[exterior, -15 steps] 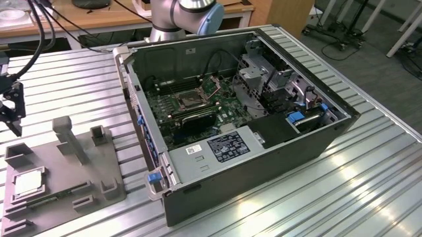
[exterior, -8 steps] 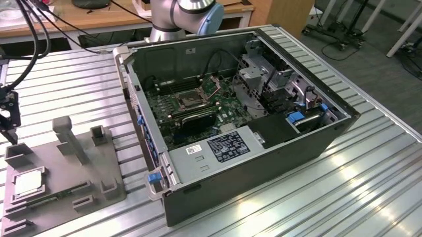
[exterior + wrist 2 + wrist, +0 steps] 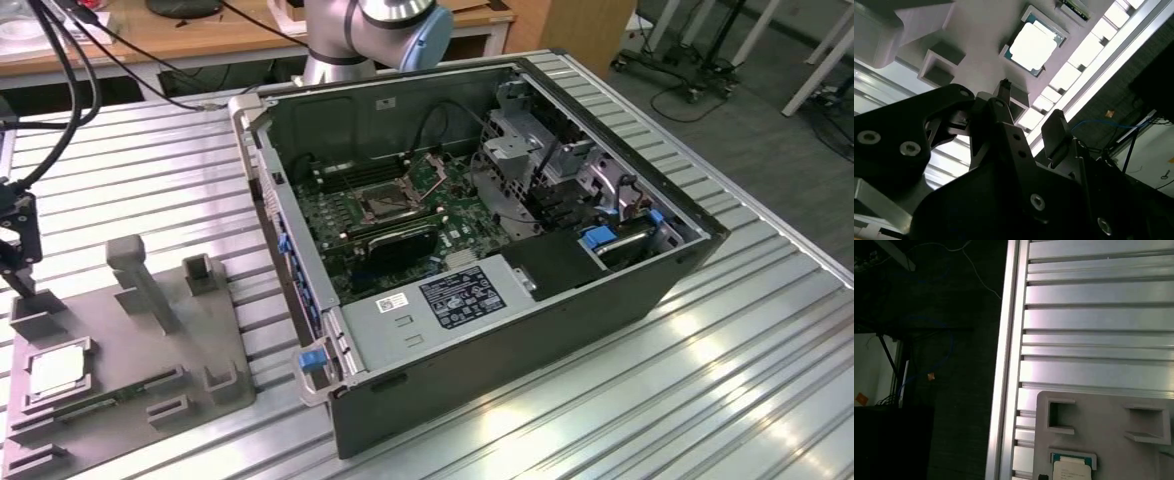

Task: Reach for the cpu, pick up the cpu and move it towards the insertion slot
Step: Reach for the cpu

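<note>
- cpu (image 3: pixel 56 370): small flat square chip with a silvery top plate and a thin pale rim. It lies flat in a square recess of the grey tray, low at the exterior view's left. In both wrist views (image 3: pixel 1033 46) (image 3: pixel 1072 471) it sits seated in its recess, with nothing touching it.
- grey tray (image 3: pixel 200 335): moulded plastic holder with upright blocks and rectangular recesses. It rests on the surface just beside the computer case, toward the exterior view's left.
- green circuit strip (image 3: pixel 1074 7): long and thin, lying in the tray near the cpu.
- tool (image 3: pixel 19 270): black, with two fingers. In the second wrist view (image 3: pixel 1030 110) the fingers (image 3: pixel 1055 131) stand apart with nothing between them. It hangs above the tray, short of the cpu and not touching it.
- insertion slot (image 3: pixel 387 205): square dark socket framed by a silvery bracket, set in the green motherboard (image 3: pixel 461 245) inside the case. It is well apart from both the tool and the cpu.
- computer case (image 3: pixel 534 340): black tower lying on its side with the open side up, showing cables and drive cages.
- surface (image 3: pixel 747 380): slatted aluminium top carrying the tray and the case.
- robot arm (image 3: pixel 354 40): its grey and blue lower part stands behind the case.
</note>
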